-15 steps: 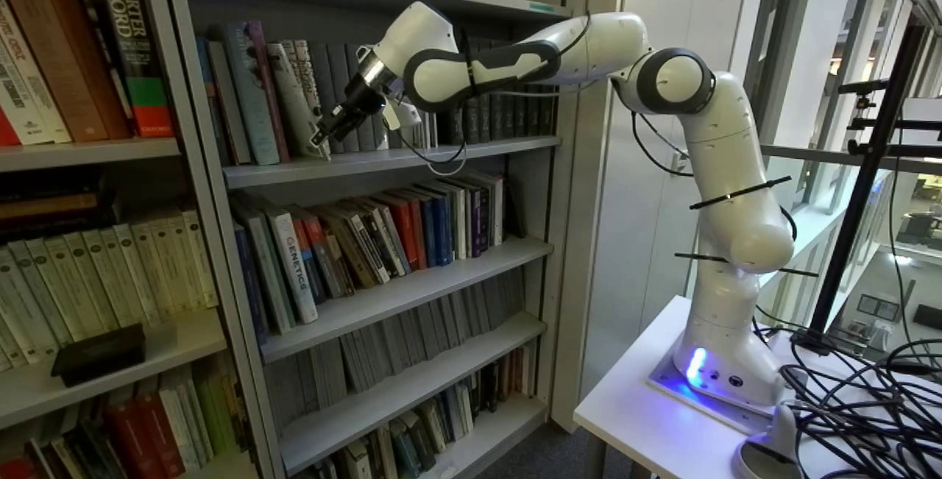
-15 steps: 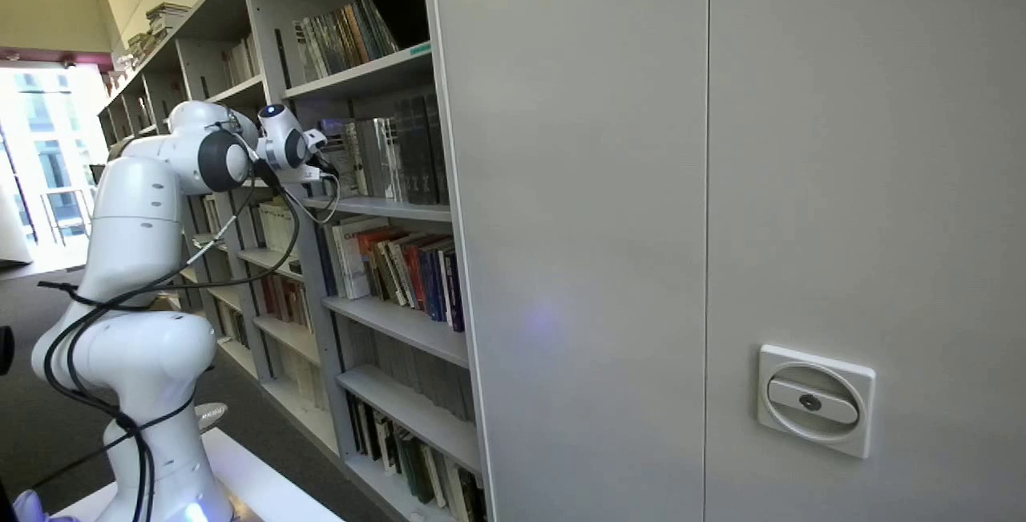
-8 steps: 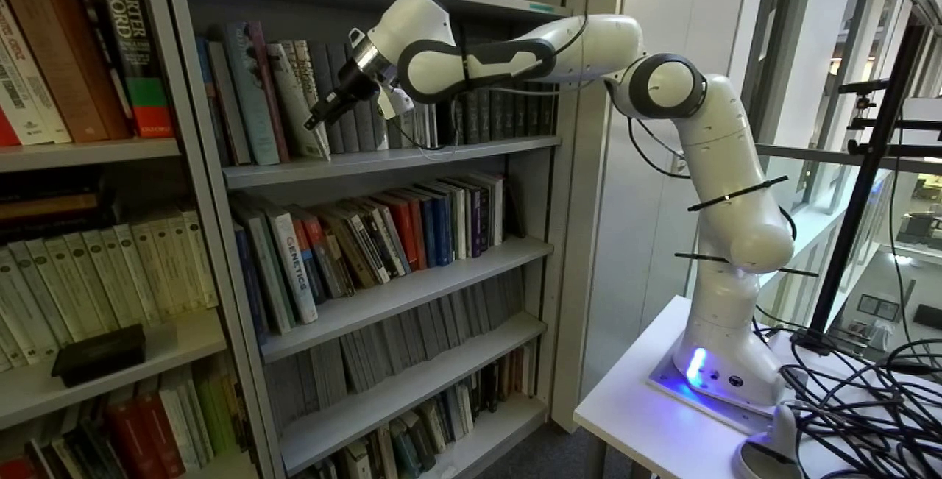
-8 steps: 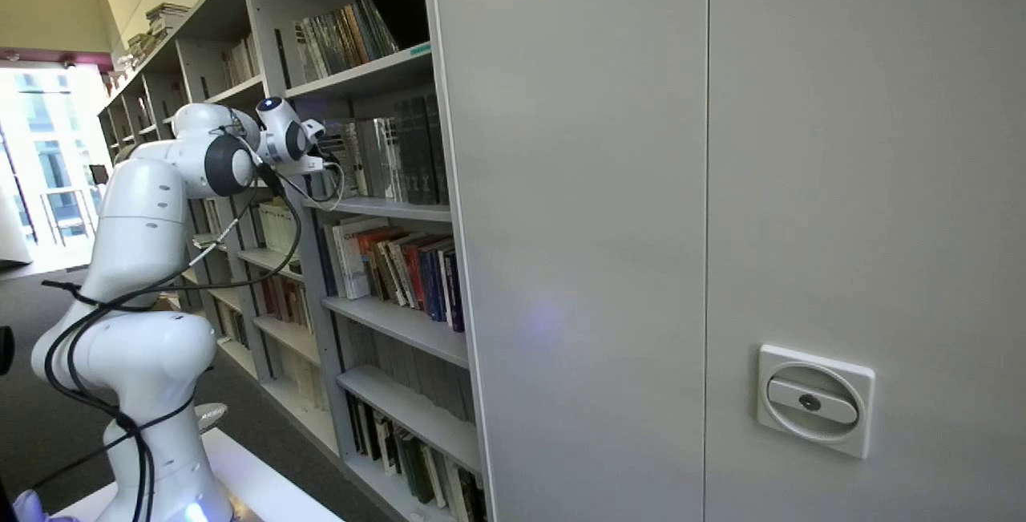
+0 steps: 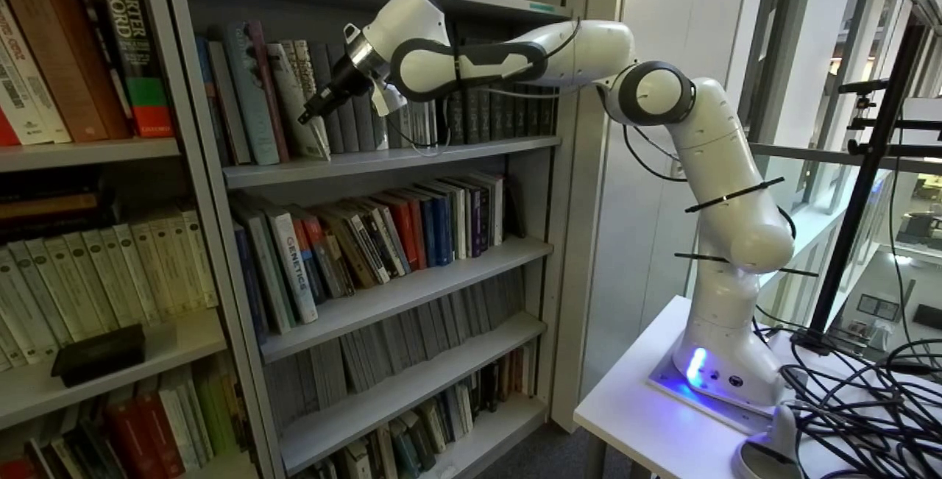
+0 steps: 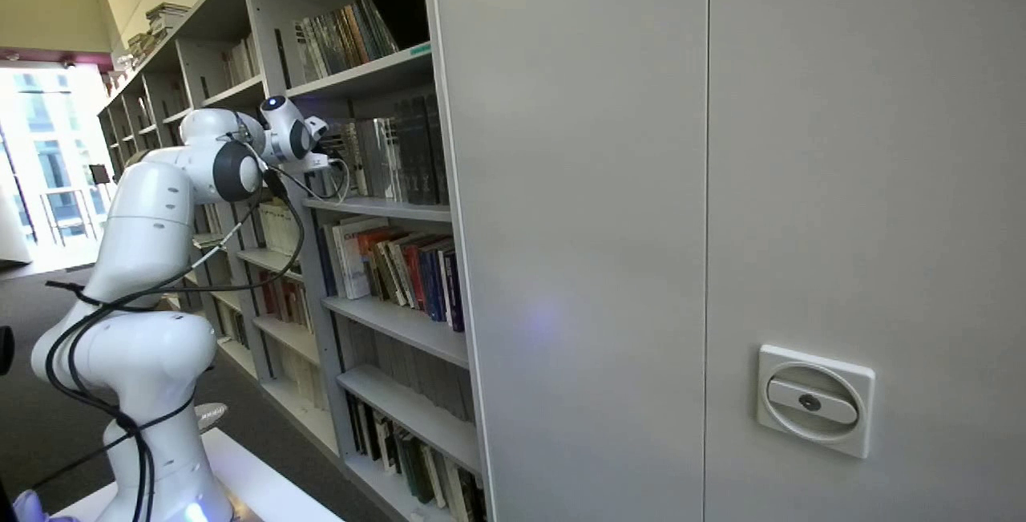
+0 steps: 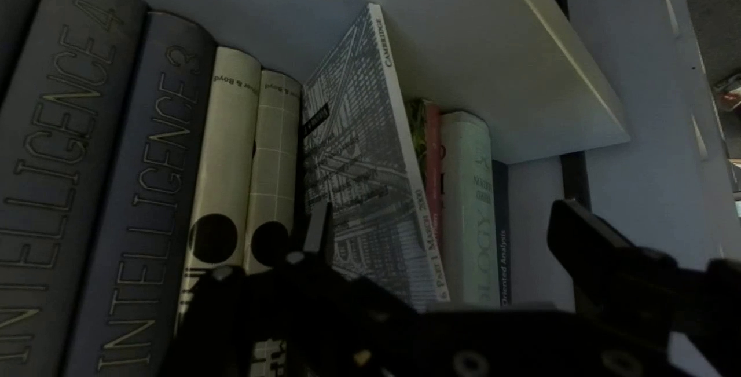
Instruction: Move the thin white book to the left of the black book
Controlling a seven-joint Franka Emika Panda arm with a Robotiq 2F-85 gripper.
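The thin white book (image 7: pixel 365 151) has a narrow white spine and a grey printed cover. It leans on the shelf in the wrist view, and also shows in an exterior view (image 5: pixel 287 85). My gripper (image 7: pixel 441 220) is open. Its fingers appear on either side of the book's lower spine, a red book (image 7: pixel 432 163) and a pale green book (image 7: pixel 466 191); contact cannot be told. In an exterior view my gripper (image 5: pixel 305 117) is in front of the thin book's lower part. A dark book lettered "Oriented Analysis" (image 7: pixel 501 238) stands beside the green one; I cannot tell whether it is the black book.
Two cream books (image 7: pixel 226 134) and thick grey "Intelligence" volumes (image 7: pixel 58 163) stand beside the thin book. The shelf board (image 7: pixel 492 47) is at the top of the wrist view. A bookcase upright (image 5: pixel 202 170) bounds the shelf. A cabinet (image 6: pixel 577 185) stands beside the bookcase.
In an exterior view my gripper has moved up and a little left, across the front of the thin book. The books have not visibly moved.
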